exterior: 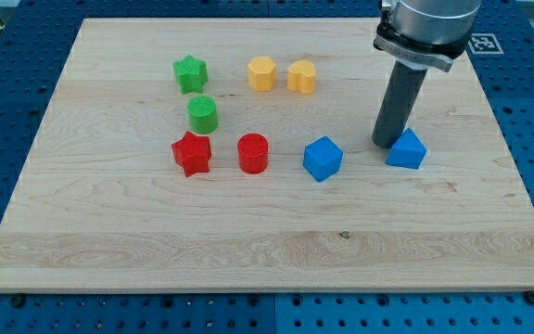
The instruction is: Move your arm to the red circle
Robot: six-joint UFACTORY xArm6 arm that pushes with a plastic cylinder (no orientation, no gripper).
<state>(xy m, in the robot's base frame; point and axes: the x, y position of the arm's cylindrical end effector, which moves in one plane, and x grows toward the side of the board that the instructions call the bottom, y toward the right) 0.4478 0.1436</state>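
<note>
One red circle (253, 153), a short upright cylinder with a flat round top, sits on the wooden board (248, 250) untouched, so the approach step is not done yet. Landmark it: red star (191, 153) just to its view-left, green circle (202, 114) up-left of it, blue cube (323, 158) near on its view-right. My tip (385, 144) is well to its view-right, past that cube, just beside a second blue block (407, 149). No claw here, only a bare rod, nothing held. Next move, I judge: slide view-left, skirting the blue cube.
</note>
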